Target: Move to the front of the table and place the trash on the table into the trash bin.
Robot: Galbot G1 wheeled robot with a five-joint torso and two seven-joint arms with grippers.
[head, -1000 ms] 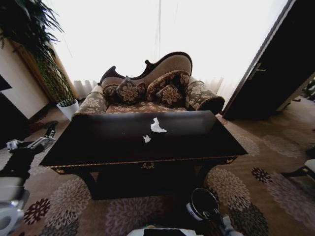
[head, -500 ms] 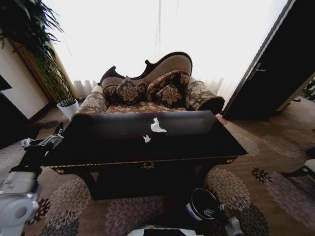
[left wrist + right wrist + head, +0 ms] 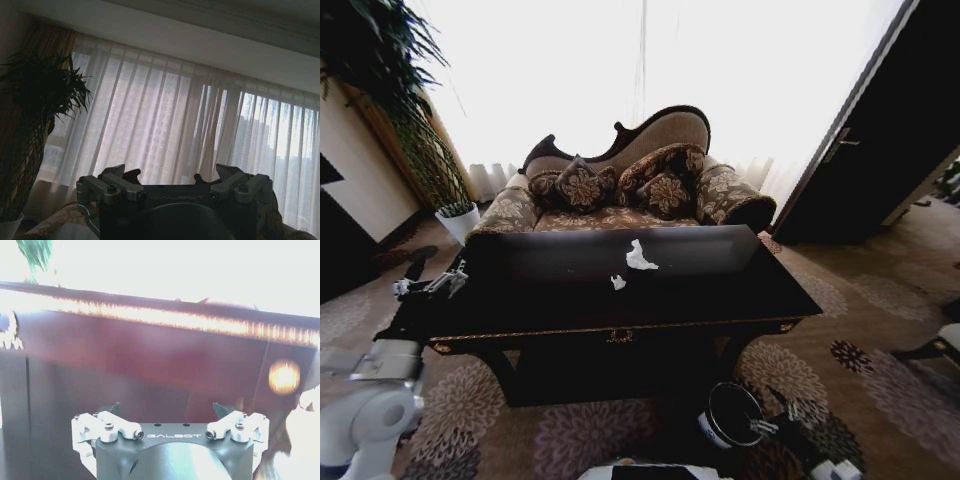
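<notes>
The paper scraps (image 3: 638, 258) lie mid-frame on the table (image 3: 740, 290), right of the nearer, open left gripper (image 3: 450, 280); the right gripper (image 3: 775, 415), also open, hangs low by the trash bin (image 3: 730, 415).

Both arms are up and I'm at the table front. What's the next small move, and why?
Probably keep raising the right end effector, open by the trash bin, up toward the table's right end. Neither end effector holds anything, and both scraps lie untouched. The right end effector hangs low by the trash bin.
</notes>
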